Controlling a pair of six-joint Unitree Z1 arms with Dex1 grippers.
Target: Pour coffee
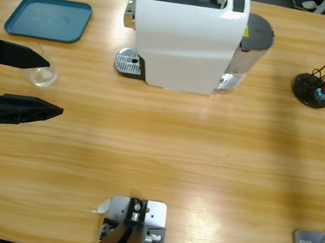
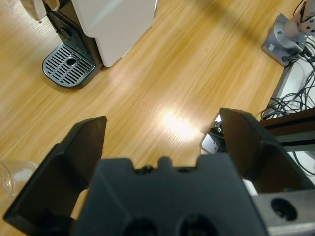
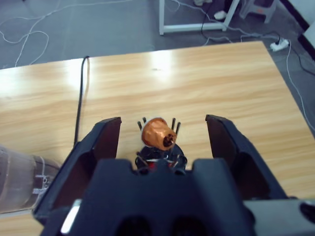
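A white coffee machine (image 1: 186, 35) stands at the table's (image 1: 174, 161) far edge, a teal tray (image 1: 48, 18) towards its far left corner, and a capsule rack (image 1: 315, 88) near the right end. At the left edge the left gripper (image 1: 46, 86) reaches in slanting down, jaws wide apart and empty, the clear glass cup (image 1: 40, 74) just beside its far jaw. The right gripper (image 3: 162, 130) hangs above the capsule rack, jaws wide open around an orange capsule (image 3: 160, 133), holding nothing.

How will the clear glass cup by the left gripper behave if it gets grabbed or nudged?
The clear glass cup looks thin-walled and see-through, so probably light and breakable if squeezed hard. Its smooth wall may slip between the left gripper's hard black jaws, which stand open off to one side of it. Standing upright on the bare wooden table, it would likely slide when nudged low and tip when hit high.
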